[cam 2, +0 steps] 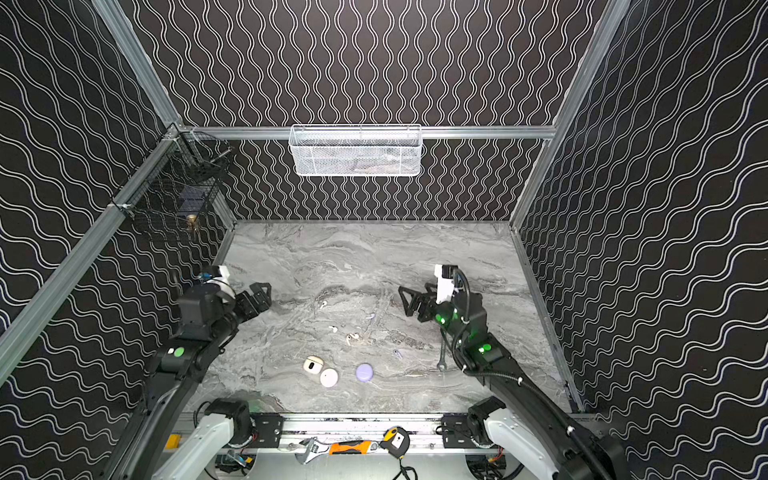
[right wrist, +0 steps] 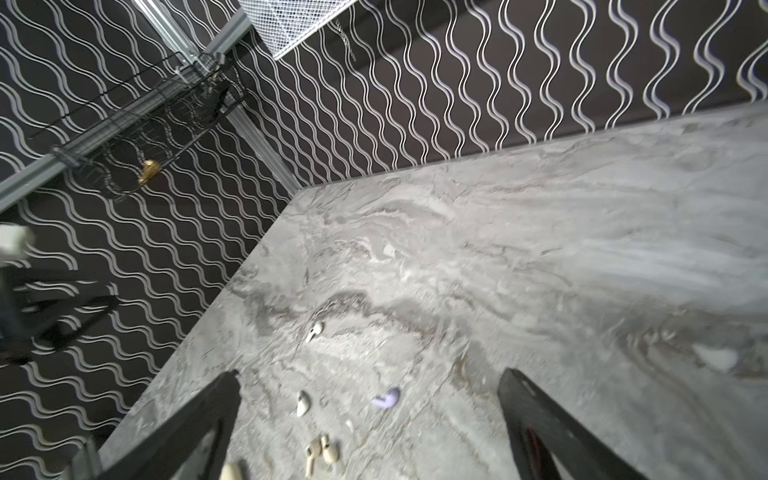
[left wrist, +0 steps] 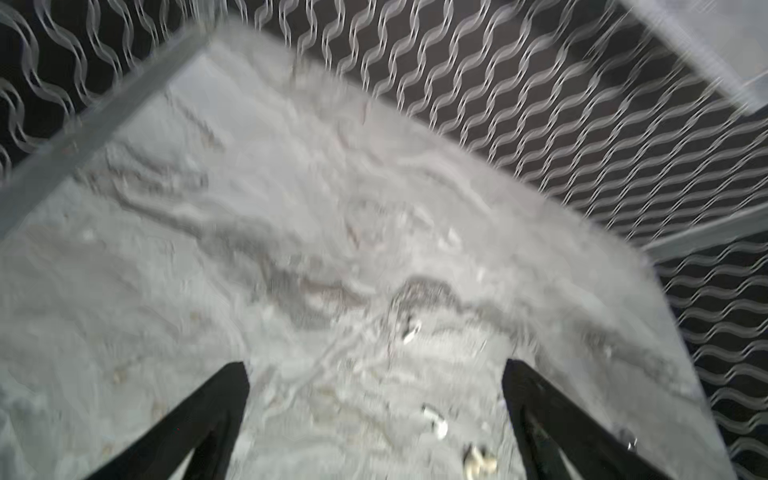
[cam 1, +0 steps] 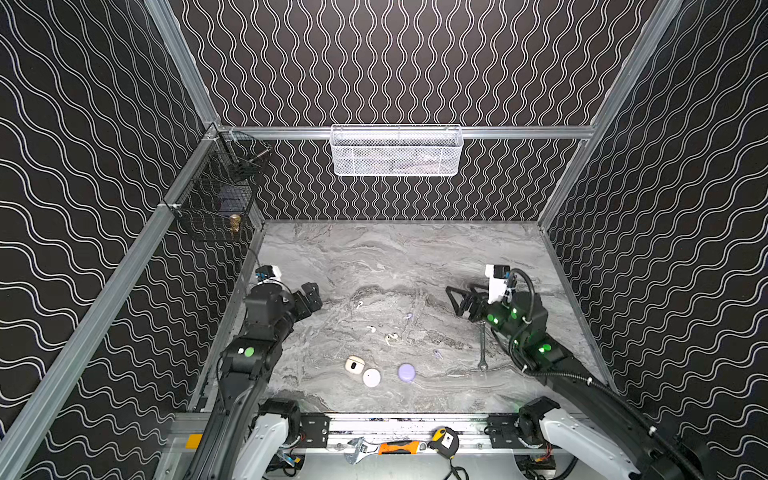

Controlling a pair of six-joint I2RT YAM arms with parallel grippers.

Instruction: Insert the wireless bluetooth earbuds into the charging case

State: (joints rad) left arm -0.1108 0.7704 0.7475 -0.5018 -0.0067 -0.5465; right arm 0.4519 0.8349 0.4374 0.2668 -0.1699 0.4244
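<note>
On the middle of the desk (cam 1: 415,257) the earbuds (cam 1: 390,337) lie scattered. Three cases (cam 1: 371,377) sit near the front edge. The left gripper (cam 1: 315,296) and right gripper (cam 1: 453,300) hover at either side, jaws apart and empty. A wrench (cam 1: 483,349) lies under the right arm.

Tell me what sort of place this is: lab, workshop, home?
Most likely a purpose-built robot test cell, not a home. An aluminium frame and wave-patterned walls box in a marble-look tabletop. A left arm and right arm are mounted at its front edge, with a tape measure between their bases.
</note>
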